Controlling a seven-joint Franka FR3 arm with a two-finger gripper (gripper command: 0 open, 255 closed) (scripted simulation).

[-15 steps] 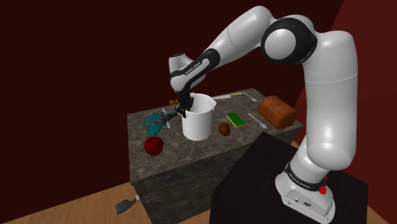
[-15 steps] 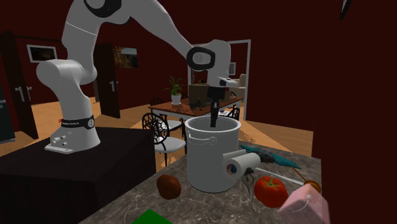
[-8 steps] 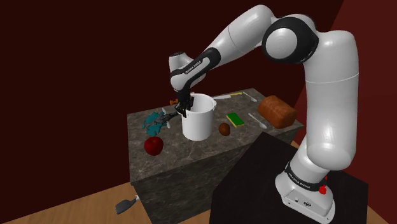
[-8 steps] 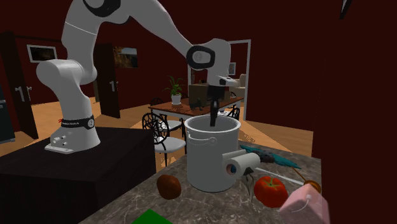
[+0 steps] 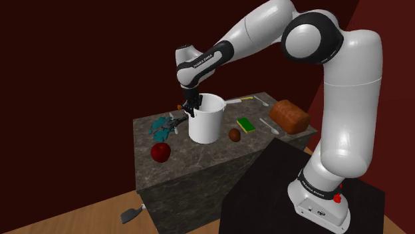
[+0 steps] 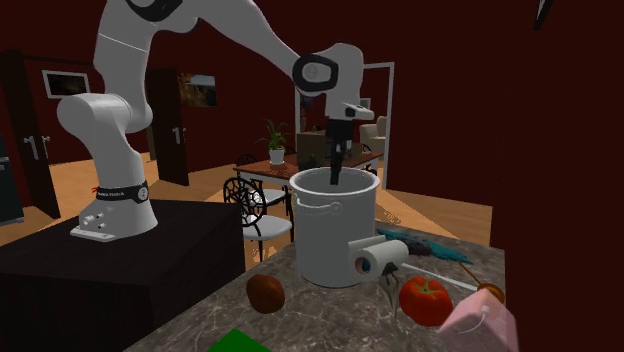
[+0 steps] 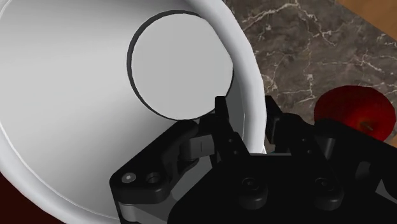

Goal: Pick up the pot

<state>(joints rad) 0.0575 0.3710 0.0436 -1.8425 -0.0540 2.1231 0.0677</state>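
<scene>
The white pot hangs upright from the pincer, which is closed on its wall, one finger inside the rim and one outside. I would keep lifting straight and slowly, because a grip on one side lets the pot tilt. The wrist view shows this clamp; the second exterior view shows the pot's base by the desk.

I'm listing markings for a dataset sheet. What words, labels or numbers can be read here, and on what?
White lettering on the forearm band: too small to read.
White lettering on the base ring: too small to read.
On the pot: no text.
</scene>
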